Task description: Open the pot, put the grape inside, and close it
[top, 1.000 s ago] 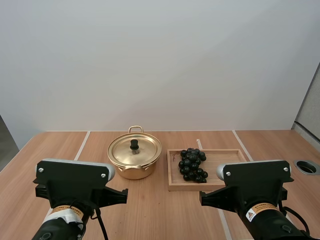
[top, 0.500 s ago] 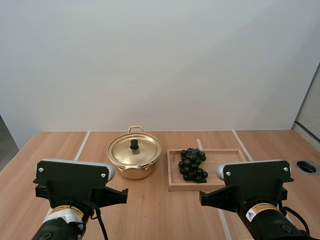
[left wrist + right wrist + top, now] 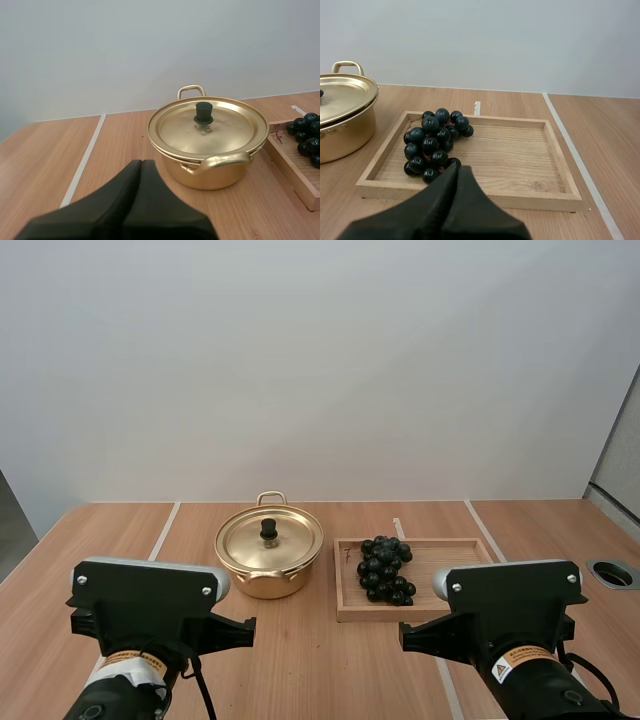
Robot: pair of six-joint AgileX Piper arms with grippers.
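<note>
High view: you've got the pot [image 3: 269, 562] on the table [image 3: 300, 660], and the wooden tray [image 3: 455, 562] sits just beside the pot, on your right arm's side of it.
Progress: nothing is done yet, as I read it. The lid [image 3: 270, 542] is on the pot and the grapes [image 3: 385, 570] lie outside it, so opening, loading and closing are all left to do.
Pot: it is closed, with the lid seated flat on the rim and its black knob [image 3: 203, 112] upright at the centre. Whatever is inside the pot is hidden.
Tray: it holds the one bunch of grapes, lying in the end nearest the pot. The end farther from the pot is bare wood.
Left gripper [image 3: 141, 167]: the fingers are pressed together into one dark wedge with nothing in them. It sits short of the pot, apart from it, and points toward it.
Right gripper [image 3: 458, 172]: these fingers are together too, and empty. It is off to the tray side of the pot and faces the grapes without touching them.
Next: in my judgement the lid comes first, and you'll need to part the fingers before you reach for the knob.
</note>
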